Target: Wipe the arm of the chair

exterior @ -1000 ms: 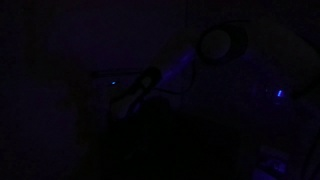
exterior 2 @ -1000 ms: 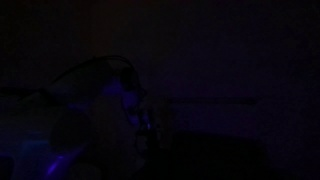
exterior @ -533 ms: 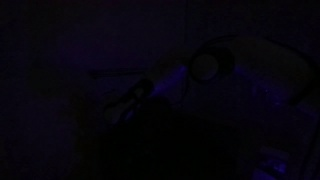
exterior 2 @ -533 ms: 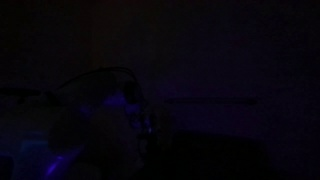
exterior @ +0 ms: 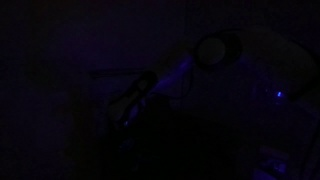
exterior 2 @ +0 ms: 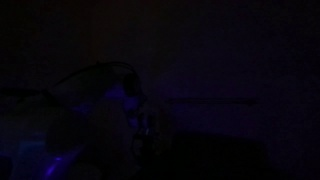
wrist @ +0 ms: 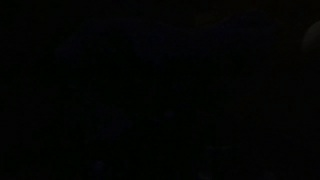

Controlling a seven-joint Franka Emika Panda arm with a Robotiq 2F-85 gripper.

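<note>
Lighting: nearly black in all my views.
Arm (exterior: pixel 178 70): slants down from a round joint (exterior: pixel 215 48) in an exterior view.
Gripper (exterior: pixel 130 100): too dark; I cannot tell whether it is apart or together.

The scene is almost wholly black, the robot arm (exterior: pixel 180 68) only a faint violet-blue shape in an exterior view, with 1 small bright blue light (exterior: pixel 279 96).

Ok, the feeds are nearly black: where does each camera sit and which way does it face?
In an exterior view: off the robot, facing its arm, which slants down from a round joint.
In an exterior view: also off the robot, facing the arm's dim blue-lit outline.
Wrist view: black; pincer not discernible.
Shared: the arm, in both exterior views; chair not discernible.
</note>
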